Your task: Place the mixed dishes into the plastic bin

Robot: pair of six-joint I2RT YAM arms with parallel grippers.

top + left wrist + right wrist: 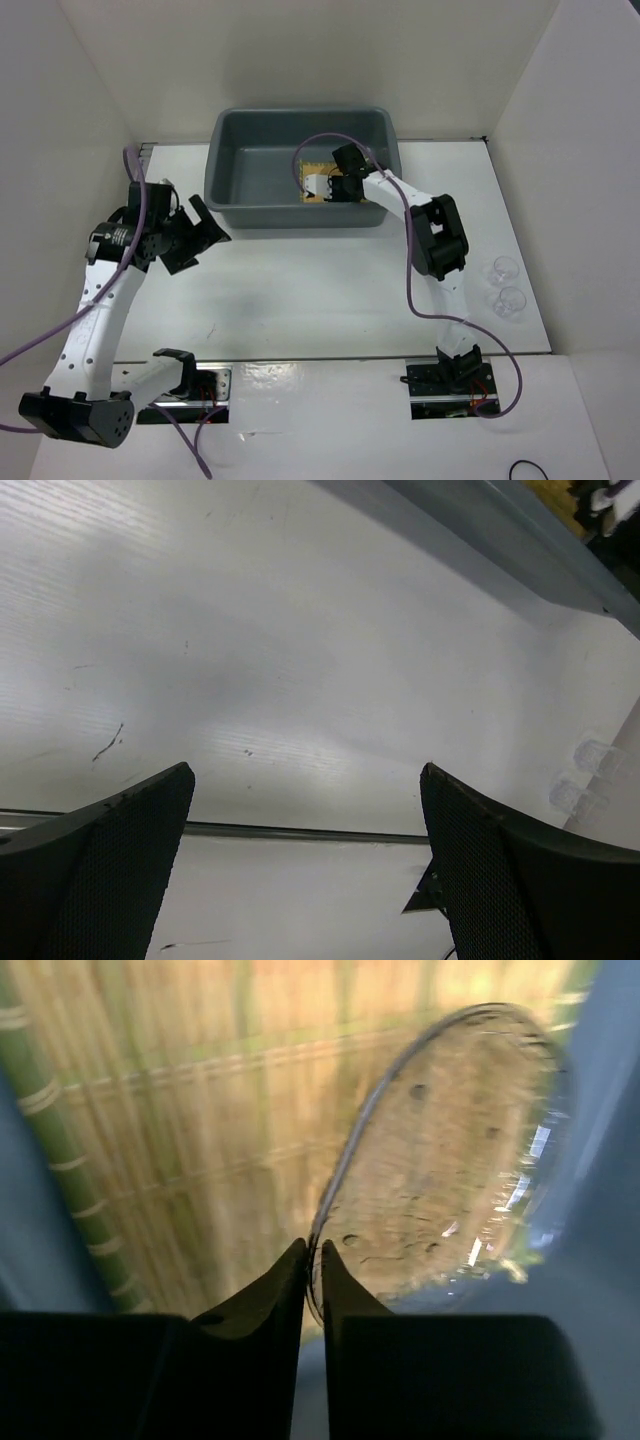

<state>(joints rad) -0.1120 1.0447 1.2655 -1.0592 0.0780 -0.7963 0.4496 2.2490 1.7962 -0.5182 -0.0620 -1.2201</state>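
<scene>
**Setting the plate down in the bin w/o a bang**

Top view: I'm looking at the plastic bin (225,175) at the far side of the table (320,290). My right claw (330,187) is reaching inside it, over the yellow mat (313,166) on the bin floor. From up here I can't tell what the claw is holding; it's too small. The left claw (205,238) is hanging over the table, left of the bin, holding nothing. Two glass cups (503,270) are waiting on the table, far right.

Left wrist view: the left fingers are spread wide w/ nothing between them. I'm only seeing bare table, the bin wall up top and the cups far off.

Right wrist view: the right fingers are pressed almost together, pinching the rim of a small brownish plate. The plate (450,1160) is over the mat. The pic is blurry, so I can't tell if the plate is touching the mat yet.

How I'm thinking to do it well: I'm going down slow till the plate is lying on the mat, not dropping it, bc it looks like it could crack. Then I'm opening the fingers a little at a time and going straight up, so I'm not dragging the plate or bumping the bin wall. Cups next, I think.
</scene>
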